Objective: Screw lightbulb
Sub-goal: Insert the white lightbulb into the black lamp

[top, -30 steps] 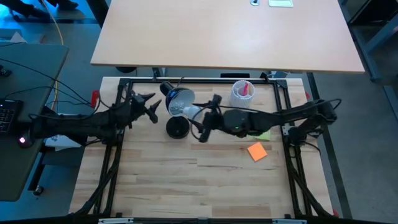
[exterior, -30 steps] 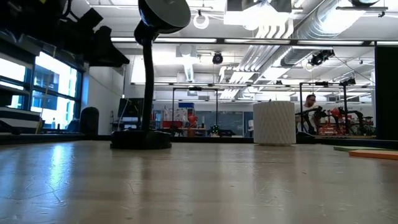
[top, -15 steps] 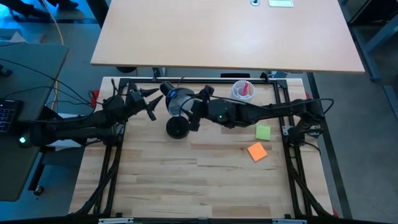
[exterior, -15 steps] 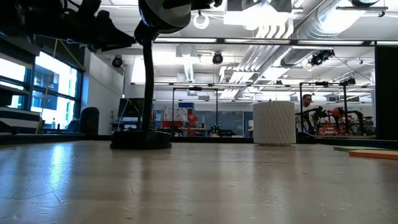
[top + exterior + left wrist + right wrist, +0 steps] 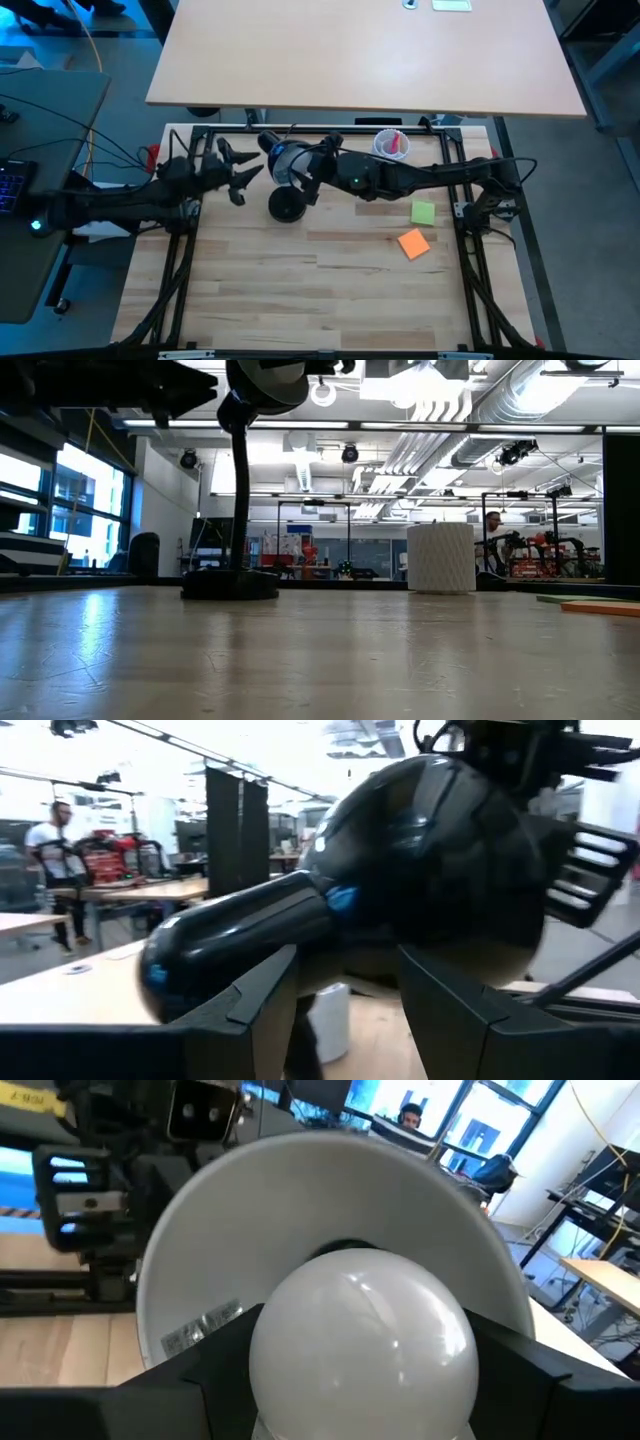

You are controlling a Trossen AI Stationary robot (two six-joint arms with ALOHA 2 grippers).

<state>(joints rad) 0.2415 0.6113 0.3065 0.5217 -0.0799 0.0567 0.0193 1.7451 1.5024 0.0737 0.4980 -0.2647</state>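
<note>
A black desk lamp stands on its round base (image 5: 287, 206) at the table's far middle, its neck (image 5: 240, 490) upright and its head (image 5: 284, 160) turned toward the table's right. The shade's white inside (image 5: 250, 1220) faces my right gripper (image 5: 360, 1350), which is shut on the white lightbulb (image 5: 360, 1330) at the shade's mouth. The bulb's screw base is hidden behind its dome. My left gripper (image 5: 235, 168) is open behind the lamp head (image 5: 430, 860), its fingers pointing at it but still short of it. My right gripper pinches the bulb's rounded dome by its two sides (image 5: 275, 1370) between its two fingers (image 5: 215, 1380). The fingers come level from the table's right. The bulb is lifted clear of the table, its dome toward the gripper, in line with the dark socket (image 5: 345, 1247).
A white ribbed cup (image 5: 390, 146) with a red item stands at the far right; it also shows in the low view (image 5: 441, 558). A green note (image 5: 423, 212) and an orange note (image 5: 412, 243) lie on the right. A person shows in the room beyond.
My right gripper has carried the bulb toward the table's left and far edge, from beside the lamp head to the shade's mouth. My left gripper has gone toward the back of the lamp head.
</note>
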